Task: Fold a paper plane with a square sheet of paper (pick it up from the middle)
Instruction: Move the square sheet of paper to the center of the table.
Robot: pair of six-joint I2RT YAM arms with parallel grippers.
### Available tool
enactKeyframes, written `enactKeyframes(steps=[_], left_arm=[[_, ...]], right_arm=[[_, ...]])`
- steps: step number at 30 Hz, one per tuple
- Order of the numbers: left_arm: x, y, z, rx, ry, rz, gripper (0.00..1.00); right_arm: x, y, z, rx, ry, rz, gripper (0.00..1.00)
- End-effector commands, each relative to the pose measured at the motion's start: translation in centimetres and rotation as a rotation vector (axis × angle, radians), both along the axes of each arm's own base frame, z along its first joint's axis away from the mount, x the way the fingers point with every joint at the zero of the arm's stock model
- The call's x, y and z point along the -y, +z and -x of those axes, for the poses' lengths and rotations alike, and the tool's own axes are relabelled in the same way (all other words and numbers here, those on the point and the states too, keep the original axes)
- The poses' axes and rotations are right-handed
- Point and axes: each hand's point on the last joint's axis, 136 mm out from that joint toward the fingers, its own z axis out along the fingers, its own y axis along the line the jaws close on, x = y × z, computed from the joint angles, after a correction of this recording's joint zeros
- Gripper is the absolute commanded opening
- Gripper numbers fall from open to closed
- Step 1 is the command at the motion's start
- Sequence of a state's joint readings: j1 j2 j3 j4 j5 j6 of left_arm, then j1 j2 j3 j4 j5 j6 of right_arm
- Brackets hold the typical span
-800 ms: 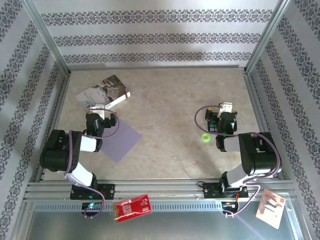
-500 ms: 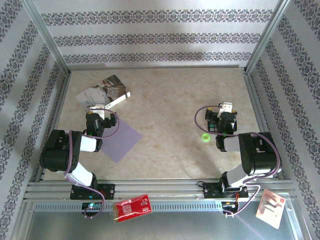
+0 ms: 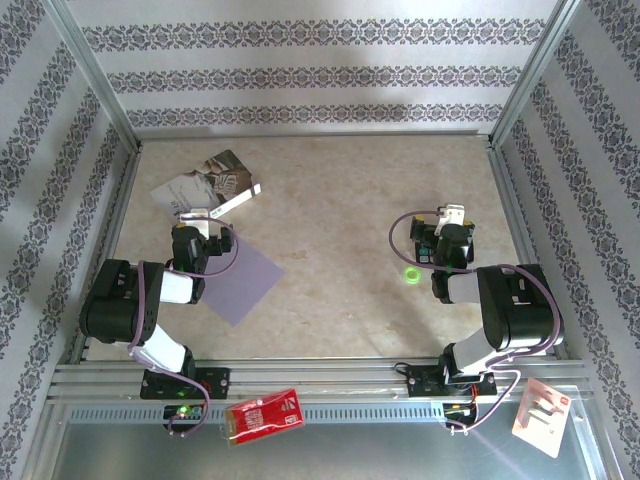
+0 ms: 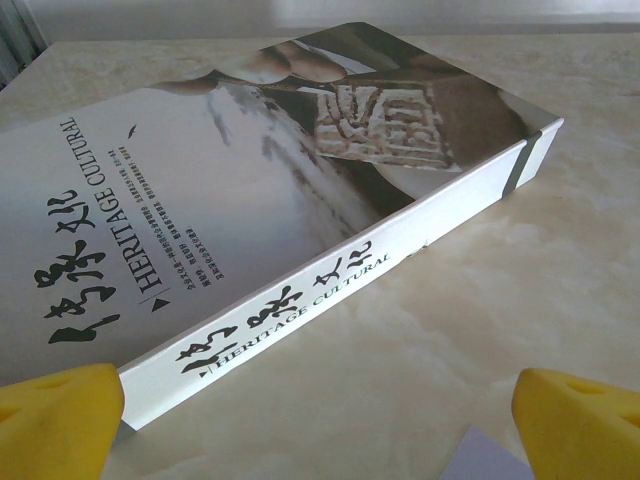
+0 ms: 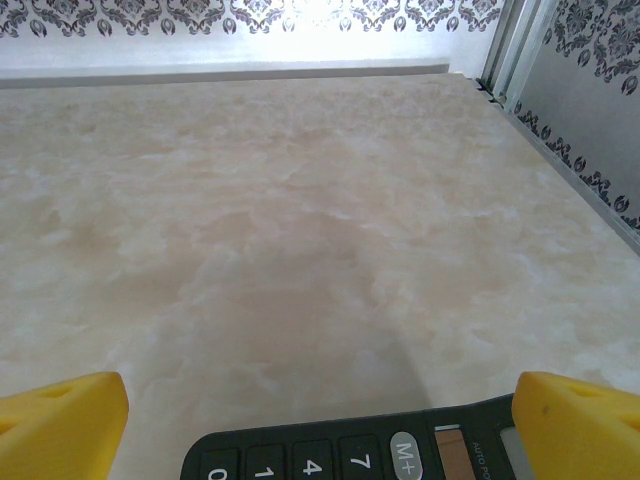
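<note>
Lying flat on the table (image 3: pixel 340 200) partly under the left arm, the square sheet of paper (image 3: pixel 245 280) has not shifted; left fingers (image 4: pixel 55 415) and right fingers (image 5: pixel 575 420) stay spread wide, empty, so folding has not begun.

From above, the left arm (image 3: pixel 150 300) covers the sheet's (image 3: pixel 248 280) left corner, and the right arm (image 3: pixel 500 300) hides most of the calculator (image 3: pixel 421 254). The green thing (image 3: pixel 411 274) beside it is a small ring. In the left wrist view the booklet (image 4: pixel 250 200) runs off the left edge, and the bottom edge crops the yellow fingertips (image 4: pixel 55 420). In the right wrist view the bottom edge cuts off the calculator's lower rows.
</note>
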State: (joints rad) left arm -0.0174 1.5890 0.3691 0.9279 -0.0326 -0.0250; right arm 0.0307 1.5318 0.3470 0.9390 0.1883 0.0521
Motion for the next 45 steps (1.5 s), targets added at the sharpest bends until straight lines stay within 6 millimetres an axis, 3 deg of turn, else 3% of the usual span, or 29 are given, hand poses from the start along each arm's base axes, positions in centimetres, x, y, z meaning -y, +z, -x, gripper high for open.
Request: enactKeyframes(steps=[1,20,24,27,29,32,34,36,39,43,45], left_arm=[[-0.5,1.0,-0.7,0.036,0.0,-0.014,1.0],[-0.5,1.1,-0.6,0.039,0.003,-0.014,1.0],[-0.6,3.1,-0.3,0.07,0.009,-0.013,1.0],[-2.1,5.7,0.4,0.04,0.11,0.005,1.0],[-4.0,7.5,1.2,0.041,0.257,0.081,1.0],[-4.2,8.8,2.2,-0.009,0.323,0.194,1.0],[-2.9,9.2,2.7,-0.064,0.287,0.287,1.0],[-1.0,9.1,3.4,-0.14,0.239,0.407,1.0],[2.8,8.1,4.6,-0.291,0.122,0.54,1.0],[6.3,6.0,6.9,-0.525,0.054,0.481,1.0],[7.6,4.9,8.3,-0.645,0.032,0.377,1.0]], right_arm=[[-0.8,1.4,-0.7,0.047,0.033,-0.005,0.98],[-0.8,1.5,-0.7,0.048,0.032,-0.005,0.98],[-0.4,2.2,-0.3,0.042,0.002,0.001,0.98],[0.9,5.0,0.4,0.067,-0.104,0.035,0.98],[2.9,7.3,1.5,0.076,-0.215,-0.023,0.98],[5.1,9.7,3.6,0.075,-0.307,-0.167,0.98],[5.9,10.4,5.2,0.058,-0.343,-0.274,0.98],[4.4,11.0,5.8,0.05,-0.275,-0.372,0.98],[-1.3,11.0,5.9,-0.035,-0.059,-0.46,0.98],[-10.3,8.5,7.2,-0.277,0.196,-0.383,0.98],[-13.3,7.5,8.2,-0.358,0.282,-0.328,0.98]])
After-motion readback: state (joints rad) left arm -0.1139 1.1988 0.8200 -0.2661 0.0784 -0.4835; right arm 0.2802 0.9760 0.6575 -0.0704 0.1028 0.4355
